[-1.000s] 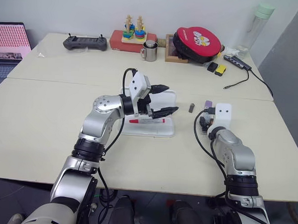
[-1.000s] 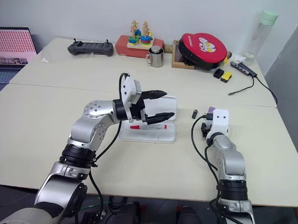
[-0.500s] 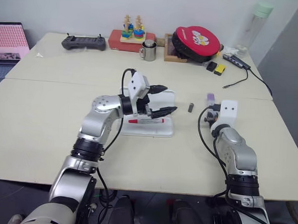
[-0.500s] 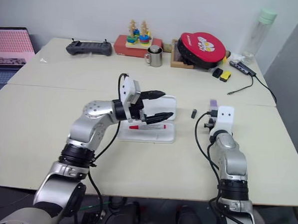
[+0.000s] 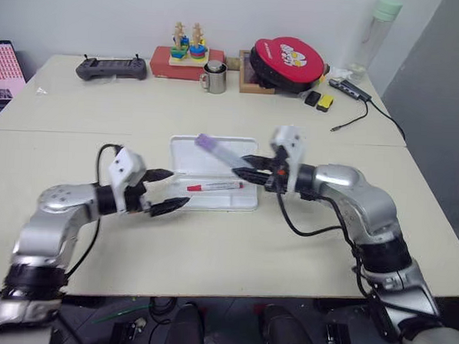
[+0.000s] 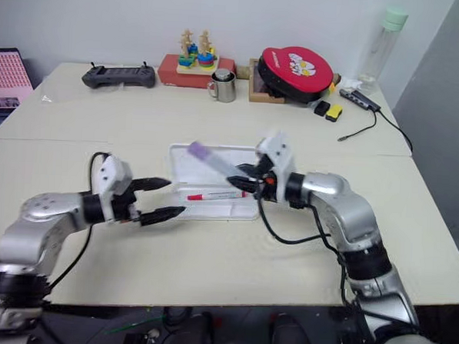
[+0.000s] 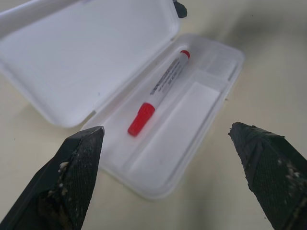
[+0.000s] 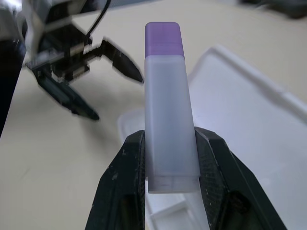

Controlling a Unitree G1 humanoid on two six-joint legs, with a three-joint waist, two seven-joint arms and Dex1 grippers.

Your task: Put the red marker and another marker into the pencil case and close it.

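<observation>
While the right claw (image 5: 249,168) grips the purple-capped marker (image 5: 219,151) (cap up-left), the left claw (image 5: 169,192) gapes.

We see silver-grey metal arms with black joint bands; each wrist carries a white boxy camera housing, looped black cables, and a gripper, left gripper (image 5: 167,192) and right gripper (image 5: 245,167), of two tapered black fingers (image 7: 79,163) with scuffed, textured pads.

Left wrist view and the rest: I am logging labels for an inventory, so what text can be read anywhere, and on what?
Nothing can be read.
Red-capped white marker in the open white plastic pencil case: dark print along the barrel, too blurred.
Red round pouch: a cartoon picture, no legible words.
Pale purple-capped marker in the right gripper: no print.
</observation>
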